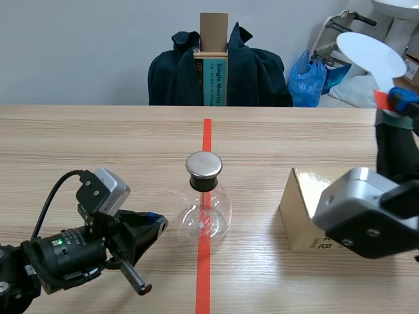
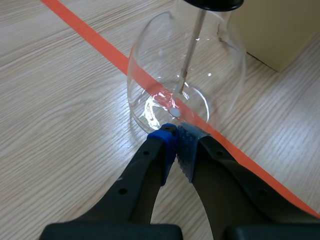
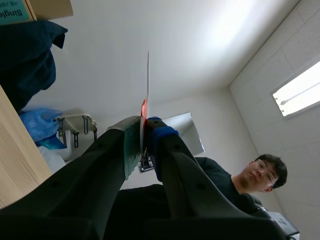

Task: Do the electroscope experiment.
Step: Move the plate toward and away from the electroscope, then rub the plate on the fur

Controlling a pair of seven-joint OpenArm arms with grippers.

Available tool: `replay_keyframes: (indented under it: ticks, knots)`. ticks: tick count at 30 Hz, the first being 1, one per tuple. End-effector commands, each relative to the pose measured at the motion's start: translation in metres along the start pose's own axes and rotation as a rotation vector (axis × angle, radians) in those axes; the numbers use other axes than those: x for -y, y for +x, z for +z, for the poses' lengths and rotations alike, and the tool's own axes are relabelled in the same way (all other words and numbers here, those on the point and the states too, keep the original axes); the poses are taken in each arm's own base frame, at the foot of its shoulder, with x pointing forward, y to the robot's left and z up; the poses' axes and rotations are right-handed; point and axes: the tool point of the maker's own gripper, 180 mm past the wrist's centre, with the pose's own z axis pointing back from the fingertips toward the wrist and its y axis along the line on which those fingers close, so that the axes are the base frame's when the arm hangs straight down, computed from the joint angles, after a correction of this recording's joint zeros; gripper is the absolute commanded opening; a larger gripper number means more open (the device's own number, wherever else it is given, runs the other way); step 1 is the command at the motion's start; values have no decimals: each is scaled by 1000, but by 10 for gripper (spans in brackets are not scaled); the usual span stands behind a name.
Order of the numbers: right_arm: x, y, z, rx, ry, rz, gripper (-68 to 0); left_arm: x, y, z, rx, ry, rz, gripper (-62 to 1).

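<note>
Flask [image 2: 150, 75] ahead of low left gripper [image 2: 175, 136], closed empty; right gripper [image 3: 144, 142] raised, clamping white disc [image 1: 370, 53].

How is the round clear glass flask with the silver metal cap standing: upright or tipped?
Upright: the round clear glass flask sits on its base, silver metal cap level on top.

Flask [image 2: 185, 75] sits right at left pincer's [image 2: 175, 131] closed tips, blocking straight ahead; box [image 2: 280, 30] stands beyond it. Bare table [image 2: 60, 100] beside pincer is passable. Right pincer [image 3: 144, 131], clamping disc [image 1: 370, 52], is raised.
</note>
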Motion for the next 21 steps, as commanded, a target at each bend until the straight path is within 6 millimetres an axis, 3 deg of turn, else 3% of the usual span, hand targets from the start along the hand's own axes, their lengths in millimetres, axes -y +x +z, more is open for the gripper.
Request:
replay_keyframes:
  ticks: [1, 10, 17, 19, 21]
  knots:
    - [15, -6, 2, -11, -59, 20, -667, 1, 12, 12, 31, 1, -16, -577]
    - [22, -39, 23, -110, -9, 55, -667, 13, 38, 84, 35, 19, -56, -577]
    - [34, -67, 29, -186, -23, 87, -666, 23, 57, 112, 29, 21, -104, -557]
    - [39, -74, 30, -204, -33, 94, -666, 29, 58, 116, 24, -10, -104, -415]
    - [42, -80, 31, -217, -40, 106, -666, 35, 61, 117, 26, -45, -104, -171]
